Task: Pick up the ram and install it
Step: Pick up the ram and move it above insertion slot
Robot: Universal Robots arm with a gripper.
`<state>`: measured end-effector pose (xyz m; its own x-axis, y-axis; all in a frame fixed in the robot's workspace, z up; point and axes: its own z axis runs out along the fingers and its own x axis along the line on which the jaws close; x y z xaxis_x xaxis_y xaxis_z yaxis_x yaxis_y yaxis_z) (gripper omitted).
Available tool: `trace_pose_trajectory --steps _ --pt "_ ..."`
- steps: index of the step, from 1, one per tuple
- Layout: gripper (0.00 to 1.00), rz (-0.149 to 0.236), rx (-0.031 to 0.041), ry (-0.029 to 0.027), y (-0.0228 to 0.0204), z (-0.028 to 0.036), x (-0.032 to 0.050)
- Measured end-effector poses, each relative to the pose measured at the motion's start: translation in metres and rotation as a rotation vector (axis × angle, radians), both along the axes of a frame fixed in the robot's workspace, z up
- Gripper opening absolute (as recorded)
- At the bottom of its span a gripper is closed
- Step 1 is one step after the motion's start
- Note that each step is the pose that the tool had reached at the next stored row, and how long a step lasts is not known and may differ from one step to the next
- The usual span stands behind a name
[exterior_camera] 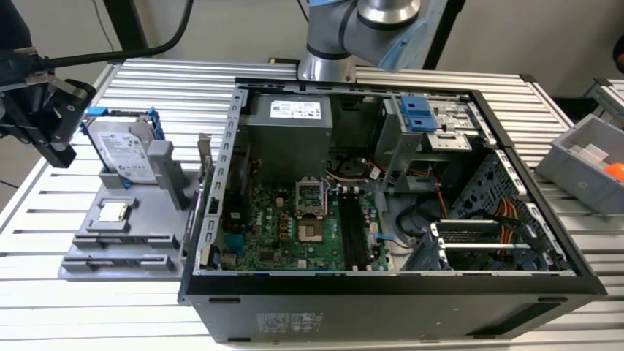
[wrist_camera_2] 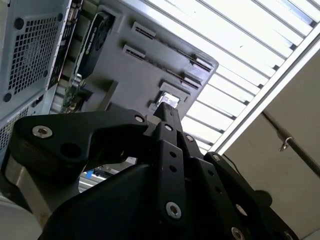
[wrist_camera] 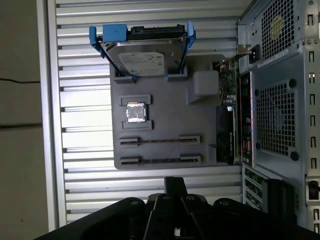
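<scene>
1. End effector point(wrist_camera: 175, 184): fingers pressed together, nothing seen between them, over the slatted surface point(wrist_camera: 80, 200) just off the grey holder point(wrist_camera: 165, 120).
2. Ram: whereabouts cannot be told.
3. Open computer case point(exterior_camera: 390, 281): beside holder.

The black end effector point(wrist_camera_2: 167, 114), fingers drawn together, points toward a grey fixture tray point(wrist_camera_2: 145, 75) lying on the slatted metal desk point(wrist_camera_2: 240, 55). A square CPU chip point(wrist_camera_2: 169, 100) sits in the tray just past its tip, with long slots point(wrist_camera_2: 145, 32) farther along. A perforated computer case point(wrist_camera_2: 35, 45) stands beside the tray.
</scene>
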<state>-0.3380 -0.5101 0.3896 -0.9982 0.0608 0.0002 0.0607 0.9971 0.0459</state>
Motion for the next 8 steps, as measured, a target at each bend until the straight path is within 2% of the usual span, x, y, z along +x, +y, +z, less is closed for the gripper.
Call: trace_pose_trajectory --steps 8 --pt "0.00 0.008 0.0000 0.0002 0.0000 0.0000 0.0000"
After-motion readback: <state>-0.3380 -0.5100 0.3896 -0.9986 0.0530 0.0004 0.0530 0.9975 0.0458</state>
